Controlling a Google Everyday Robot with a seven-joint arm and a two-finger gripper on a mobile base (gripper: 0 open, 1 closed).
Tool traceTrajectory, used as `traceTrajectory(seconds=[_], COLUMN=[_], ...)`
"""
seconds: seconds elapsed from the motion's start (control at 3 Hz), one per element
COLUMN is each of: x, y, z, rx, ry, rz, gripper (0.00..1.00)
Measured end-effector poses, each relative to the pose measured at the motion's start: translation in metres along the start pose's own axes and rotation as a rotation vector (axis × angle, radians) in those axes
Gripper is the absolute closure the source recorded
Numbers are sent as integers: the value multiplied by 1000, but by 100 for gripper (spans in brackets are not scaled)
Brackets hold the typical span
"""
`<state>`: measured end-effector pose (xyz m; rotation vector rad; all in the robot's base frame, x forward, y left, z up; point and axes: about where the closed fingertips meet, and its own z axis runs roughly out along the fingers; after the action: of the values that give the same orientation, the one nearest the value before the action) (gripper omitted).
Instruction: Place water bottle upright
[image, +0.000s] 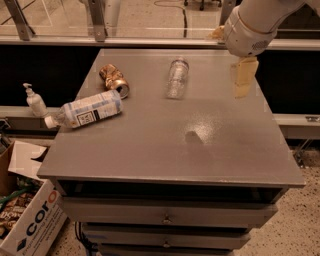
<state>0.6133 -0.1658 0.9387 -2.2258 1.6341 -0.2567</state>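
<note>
**Status.** The hand (243, 77) is hanging over the far right part of the bench (210, 170), well apart from the water bottle (177, 78). Whether it is released or clenched cannot be told, and it is carrying nothing visible. The water bottle is lying on its side near the far middle of the bench. Its long axis is running roughly front to back, and the cap end appears to be pointing toward the far edge.

**Step in hand (judged).** The arm is approaching for the grasp.

**Doing it well.**
1. The approach is calling for travel leftward and down, coming to a stop directly over the ribbed body.
2. The grip is working best across the narrow width, nearer the cap end than the base, so the base is swinging down freely on tilting.
3. The ribbed plastic is likely yielding, so light closure is advisable.
4. The gold can (114, 80) and the larger bottle (87, 109) are lying to the left, clear of this path.
</note>
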Motion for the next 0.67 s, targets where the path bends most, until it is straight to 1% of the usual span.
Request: traceTrajectory(seconds=[0.67], x=[12], y=[-33], z=[38], rx=[-78], ry=[18], rz=[-245], gripper=[0])
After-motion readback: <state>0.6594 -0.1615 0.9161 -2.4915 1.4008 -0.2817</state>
